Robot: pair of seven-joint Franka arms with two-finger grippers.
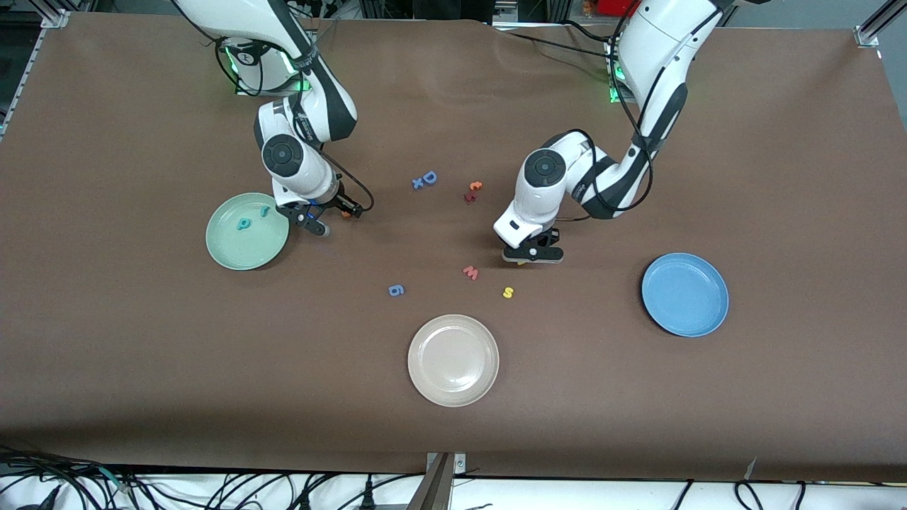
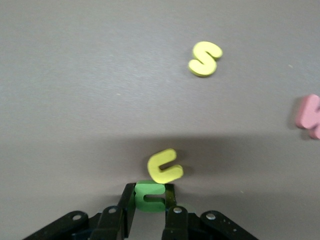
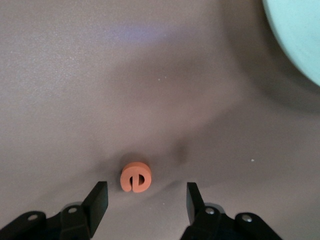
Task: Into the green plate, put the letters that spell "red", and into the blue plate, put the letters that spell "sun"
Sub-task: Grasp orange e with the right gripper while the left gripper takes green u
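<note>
The green plate (image 1: 230, 248) lies toward the right arm's end, with a teal "d" (image 1: 243, 224) and a teal "r" (image 1: 264, 210) in it. Beside the plate, my right gripper (image 1: 333, 215) (image 3: 146, 200) stands open and low over the table. The orange "e" (image 1: 345, 213) (image 3: 135, 176) lies just ahead of its fingertips. My left gripper (image 1: 533, 256) (image 2: 150, 200) is shut on the dark green "n" (image 2: 150, 196) at table level, and the yellow "u" (image 2: 165, 166) touches that letter. The yellow "s" (image 1: 507, 292) (image 2: 205, 58) lies nearer the front camera. The blue plate (image 1: 684, 294) holds nothing.
A beige plate (image 1: 453, 360) sits near the front edge. A red "w" (image 1: 470, 272) (image 2: 310, 116) lies beside the left gripper, and a blue "6" (image 1: 396, 290) nearer the green plate. A blue "D" (image 1: 427, 178), an orange letter (image 1: 475, 186) and a red one (image 1: 468, 197) lie mid-table.
</note>
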